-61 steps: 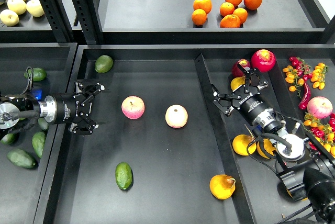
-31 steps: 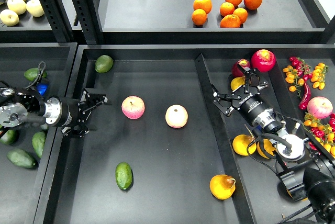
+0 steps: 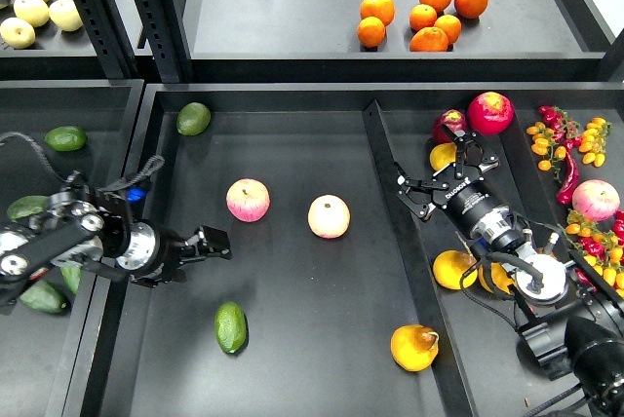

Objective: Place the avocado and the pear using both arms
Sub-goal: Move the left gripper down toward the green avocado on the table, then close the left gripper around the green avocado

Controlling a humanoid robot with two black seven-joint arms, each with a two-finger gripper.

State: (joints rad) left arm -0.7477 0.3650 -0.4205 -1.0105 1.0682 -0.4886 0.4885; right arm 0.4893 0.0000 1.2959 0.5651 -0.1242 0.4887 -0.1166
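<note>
The avocado [image 3: 231,326], dark green and oval, lies on the floor of the middle tray [image 3: 292,359] near its front left. The pear [image 3: 414,347], golden yellow-orange, lies in the same tray at the front right, near the divider. My left gripper [image 3: 213,246] is open and empty. It points right, low over the tray, above and slightly left of the avocado and apart from it. My right gripper [image 3: 436,168] is open and empty over the right tray, just past the divider and far behind the pear.
Two pink-yellow apples [image 3: 248,200] [image 3: 329,216] lie mid-tray, with a paler avocado [image 3: 193,118] at the back left. A raised divider [image 3: 390,193] separates the right tray of pears, red fruit [image 3: 489,111] and cherry tomatoes. More avocados [image 3: 65,137] fill the left tray. Oranges [image 3: 429,18] sit on the shelf.
My left arm has swung down and forward, so its gripper now sits lower and further right, closer to the avocado. The right arm has barely moved.
</note>
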